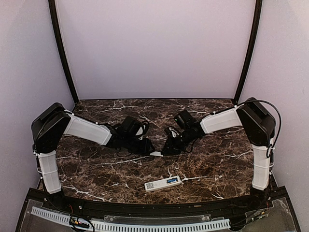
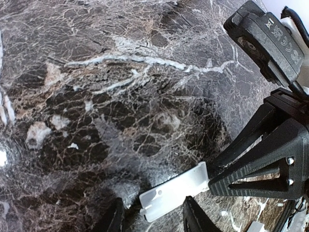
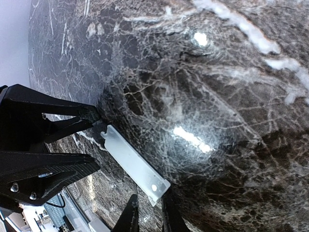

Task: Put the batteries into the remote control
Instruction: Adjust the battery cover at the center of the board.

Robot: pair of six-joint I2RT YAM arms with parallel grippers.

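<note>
Remote [image 1: 163,183] lies flat on the dark stone table [image 1: 217,145]. It is on the near side of both pincers, well apart from them and closer to the arm bases. Its long side runs left to right, with the right end tipped a little farther away. It is slim and white, with a blue patch toward its right end and a small grey patch toward its left end. Both are too small to make out.

The left pincer [image 3: 96,139] has its fingers spread, and one end of a small white cover plate [image 3: 133,162] sits between them. The right pincer [image 3: 149,205] faces it and pinches the plate's other end. The plate's long side runs from one pincer to the other.
</note>
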